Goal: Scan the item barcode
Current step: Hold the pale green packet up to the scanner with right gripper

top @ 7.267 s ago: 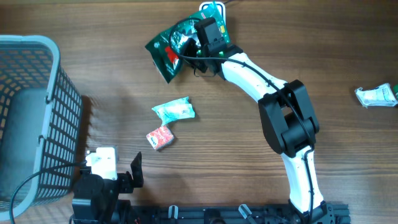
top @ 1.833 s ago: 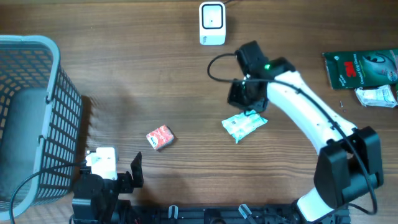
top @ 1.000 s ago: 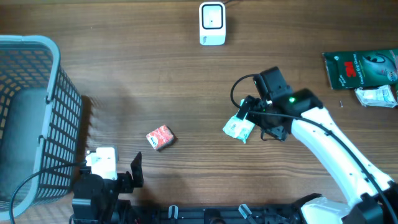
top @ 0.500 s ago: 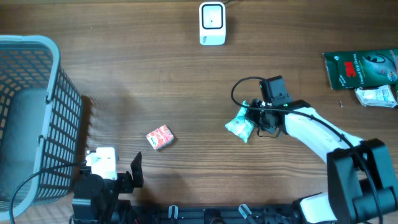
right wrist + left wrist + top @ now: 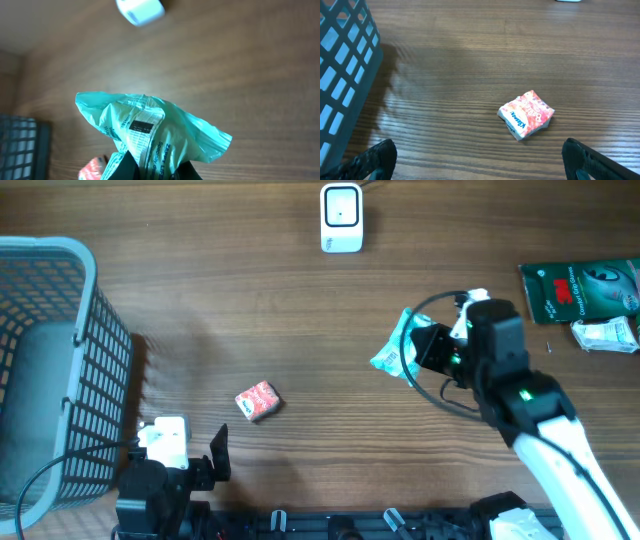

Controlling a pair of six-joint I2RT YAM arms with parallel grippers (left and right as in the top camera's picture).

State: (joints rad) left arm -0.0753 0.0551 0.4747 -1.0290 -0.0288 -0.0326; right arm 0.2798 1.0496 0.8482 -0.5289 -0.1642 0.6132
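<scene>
Gripping the crinkled teal plastic packet (image 5: pixel 393 352) in the right tool (image 5: pixel 415 348), aloft over the desk's right-centre. Pick-up seemingly done; next, bringing its barcode (image 5: pixel 141 126) before the small white scanner (image 5: pixel 341 218) at the far edge.

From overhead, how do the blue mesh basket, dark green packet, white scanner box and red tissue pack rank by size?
Largest: blue mesh basket
Then: dark green packet
Then: white scanner box
Smallest: red tissue pack, only about a third of the scanner's size
</scene>
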